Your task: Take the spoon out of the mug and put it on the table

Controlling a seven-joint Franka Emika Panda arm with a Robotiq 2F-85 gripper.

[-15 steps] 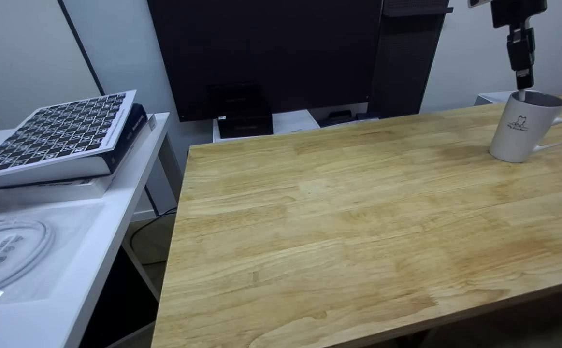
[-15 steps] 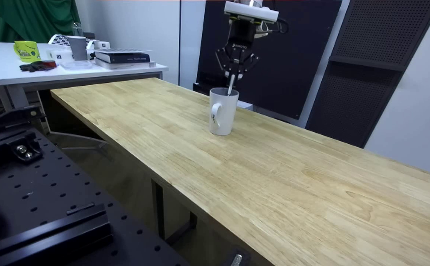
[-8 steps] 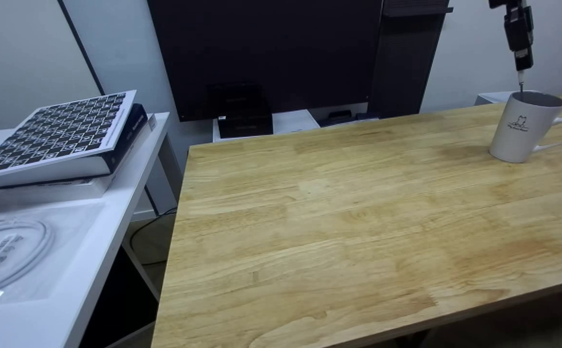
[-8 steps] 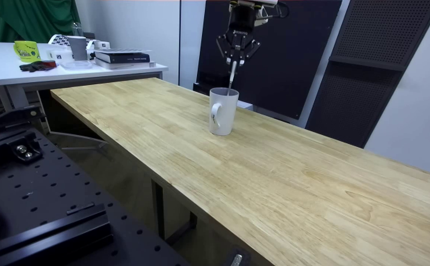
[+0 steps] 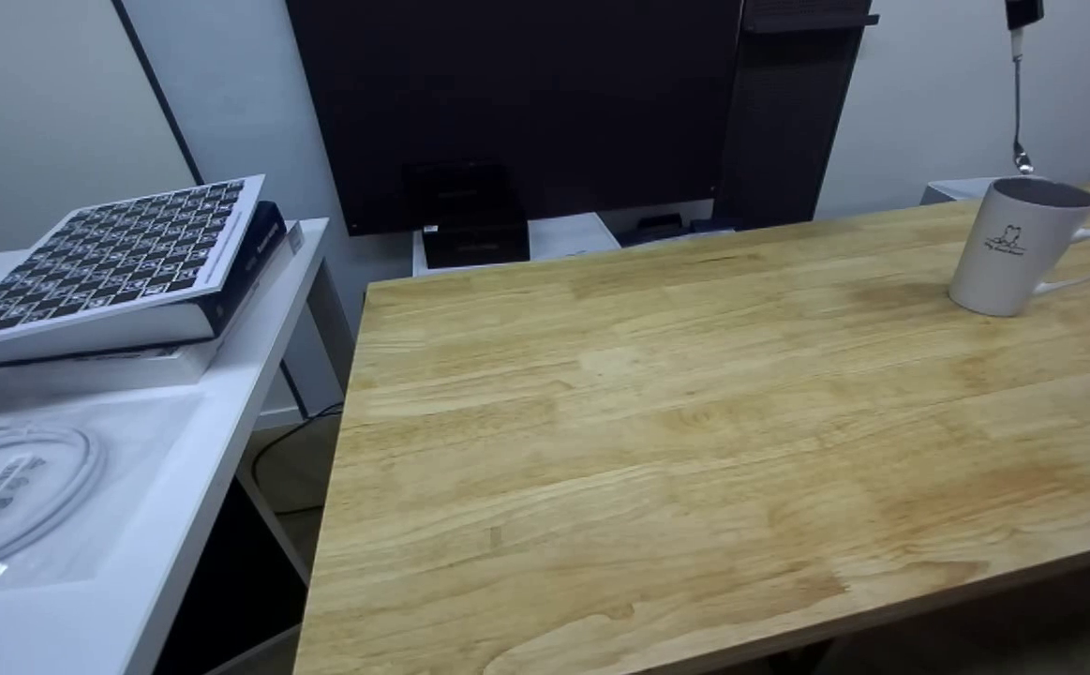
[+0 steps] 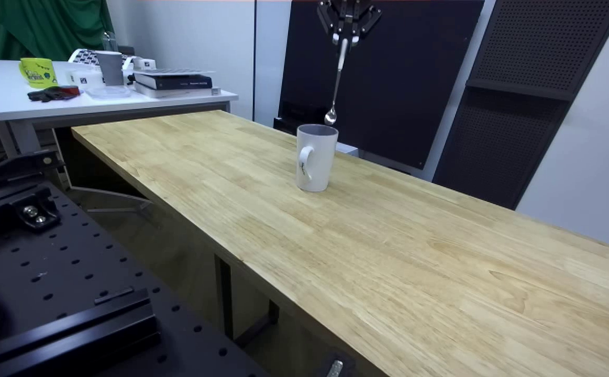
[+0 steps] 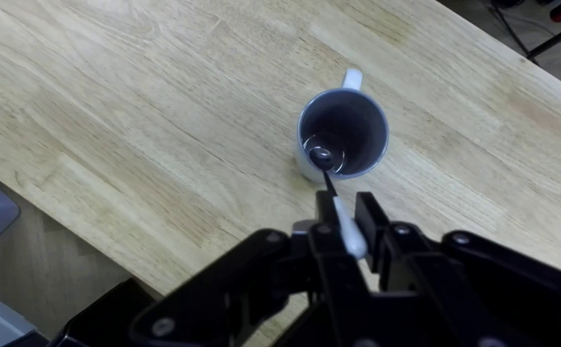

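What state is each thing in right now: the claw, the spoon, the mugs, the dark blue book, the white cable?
gripper: closed on the spoon
spoon: hanging bowl down, out of the mug, just above its rim
mug: upright on the wooden table; contents, if any, too dark to tell
yellow-green mug: upright on the white table
dark blue book: shut, lying flat
white cable: coiled
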